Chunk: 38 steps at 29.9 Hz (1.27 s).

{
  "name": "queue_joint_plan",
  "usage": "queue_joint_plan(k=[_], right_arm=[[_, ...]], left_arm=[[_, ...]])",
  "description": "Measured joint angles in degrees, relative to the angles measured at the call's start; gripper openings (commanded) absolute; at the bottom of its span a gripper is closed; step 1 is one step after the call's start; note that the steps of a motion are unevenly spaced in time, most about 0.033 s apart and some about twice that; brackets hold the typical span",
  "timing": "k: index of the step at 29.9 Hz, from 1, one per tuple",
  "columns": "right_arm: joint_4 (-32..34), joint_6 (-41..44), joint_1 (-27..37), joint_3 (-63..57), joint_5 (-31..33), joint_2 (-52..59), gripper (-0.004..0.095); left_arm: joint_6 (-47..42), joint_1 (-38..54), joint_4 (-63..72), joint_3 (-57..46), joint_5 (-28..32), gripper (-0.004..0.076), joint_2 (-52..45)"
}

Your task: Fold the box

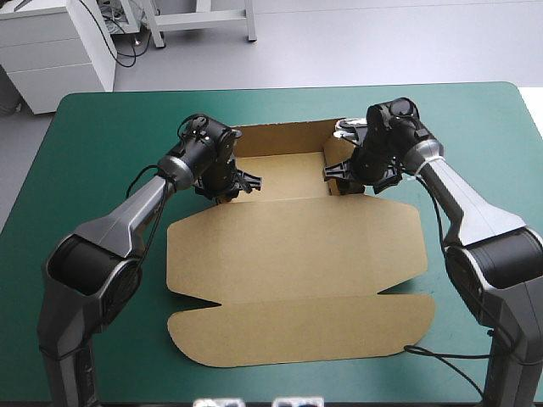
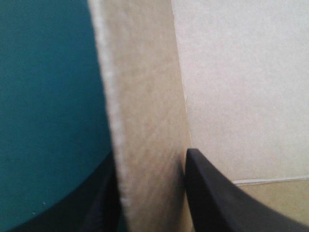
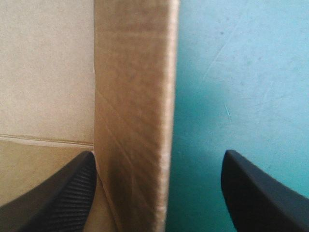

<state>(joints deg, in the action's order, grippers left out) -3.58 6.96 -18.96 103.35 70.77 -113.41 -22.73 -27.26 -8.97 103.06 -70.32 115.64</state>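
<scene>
1. Straddling the left side wall of the box, the left jaws are still part open with the board between them. One black finger is on the inner side, and the other is on the outer side, over the teal-green cover. This pinch, once closed, will probably hold the wall upright on its crease.
2. Lying at the middle of the counter, the brown box is only partly formed. Its far wall is standing, while the broad near panels are lying flat toward the robot. The tray end appears to be getting built first, with the lid panels left out of the way.
3. Standing apart, the right jaws are straddling the right side wall. The inner finger is apart from the wall on the tray side, and the outer finger is hanging well apart from it over bare cover. This side looks free rather than clamped. Closing on the wall here would match the coming hold on the left before any tucking.
</scene>
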Motion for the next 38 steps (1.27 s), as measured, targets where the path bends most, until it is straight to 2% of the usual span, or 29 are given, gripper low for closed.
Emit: queue_joint_plan(k=[7, 13, 20, 21, 23, 27, 31, 38], right_arm=[[-0.61, -0.02, 0.0, 0.0, 0.0, 0.0, 0.0679], [0.24, -0.02, 0.0, 1.18, 0.0, -0.04, 0.0679], [0.4, -0.02, 0.0, 9.41, 0.19, -0.04, 0.0679], [0.45, -0.02, 0.0, 10.62, 0.19, 0.12, 0.0679], [0.51, -0.02, 0.0, 12.1, 0.26, 0.8, 0.0679], [2.29, 0.05, 0.0, 12.81, 0.39, 3.07, 0.0679], [3.58, 0.45, 0.0, 12.85, 0.67, 5.61, 0.0679], [3.16, 0.57, 0.0, 12.88, 0.91, 8.2, 0.0679]], left_arm=[[-0.05, 0.0, -0.28, 1.04, -0.07, 0.0298, 0.0], [1.06, 0.0, -2.0, 7.42, -0.26, 0.0298, 0.0], [1.49, 0.0, -3.19, 12.76, -0.53, 0.0295, -2.53], [1.49, 0.0, -3.19, 12.96, -0.65, 0.0287, -3.16], [1.58, 0.0, -2.94, 13.17, -0.81, 0.0219, -4.78], [5.91, 0.0, -1.59, 13.17, -1.2, -0.0006, -8.12], [12.98, 0.0, -1.51, 13.17, -1.25, -0.0007, -11.85], [16.33, 0.0, -0.61, 13.17, -1.25, -0.0007, -18.87]])
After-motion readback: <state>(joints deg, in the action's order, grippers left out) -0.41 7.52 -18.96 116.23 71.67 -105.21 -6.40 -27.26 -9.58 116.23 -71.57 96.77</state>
